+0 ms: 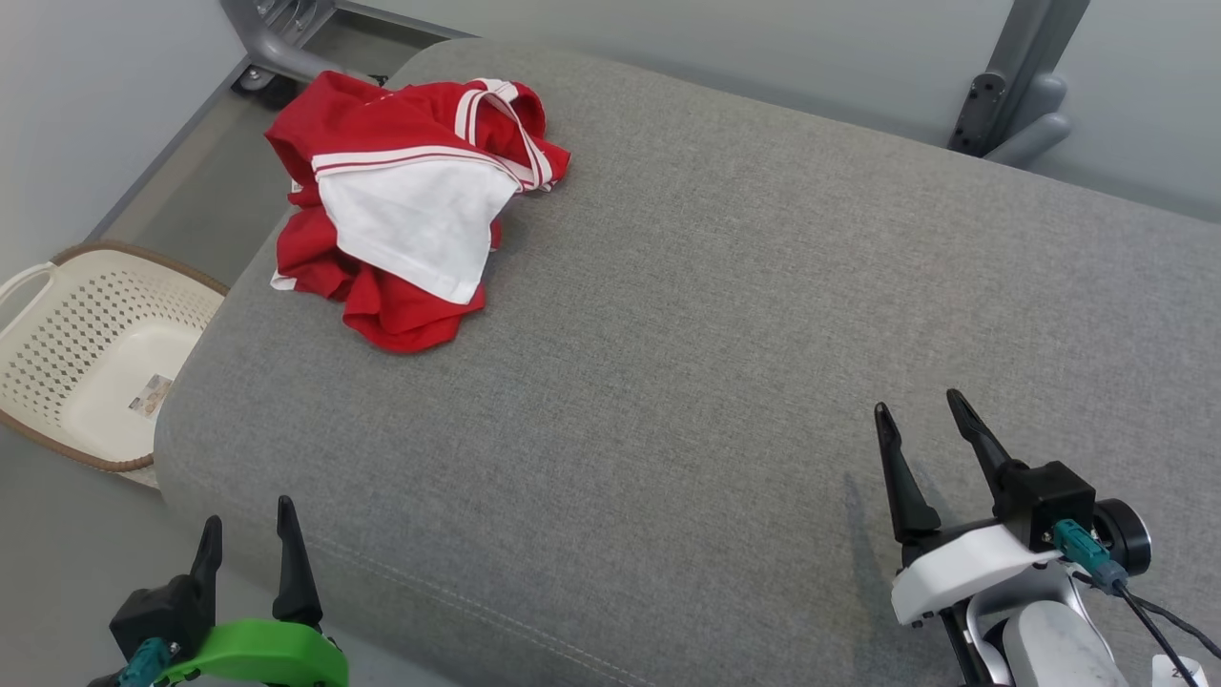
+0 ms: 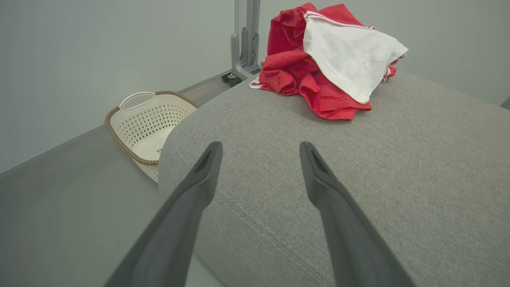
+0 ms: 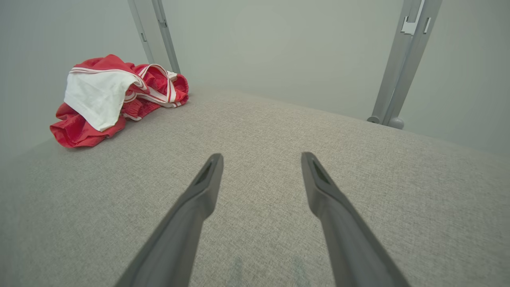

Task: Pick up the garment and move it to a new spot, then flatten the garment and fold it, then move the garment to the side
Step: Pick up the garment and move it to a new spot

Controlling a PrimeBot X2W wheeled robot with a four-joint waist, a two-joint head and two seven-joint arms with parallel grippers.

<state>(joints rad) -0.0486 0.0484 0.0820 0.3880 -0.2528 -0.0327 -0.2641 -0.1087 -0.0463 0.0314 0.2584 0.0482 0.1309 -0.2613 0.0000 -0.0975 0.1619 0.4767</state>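
A red and white garment (image 1: 405,205) lies crumpled in a heap at the far left corner of the grey cushioned surface (image 1: 706,324). The same garment (image 2: 330,59) shows at the top of the left wrist view, and the garment (image 3: 113,93) sits at the upper left of the right wrist view. My left gripper (image 1: 246,523) hangs open by the surface's near left edge, far from the cloth. Over the near right part of the surface, my right gripper (image 1: 916,401) is open too, with nothing between its fingers.
A cream perforated laundry basket (image 1: 91,348) with a brown rim stands on the floor left of the surface. Grey metal frame posts (image 1: 1016,81) rise behind the far edge, and a frame foot (image 1: 277,43) sits by the garment's corner.
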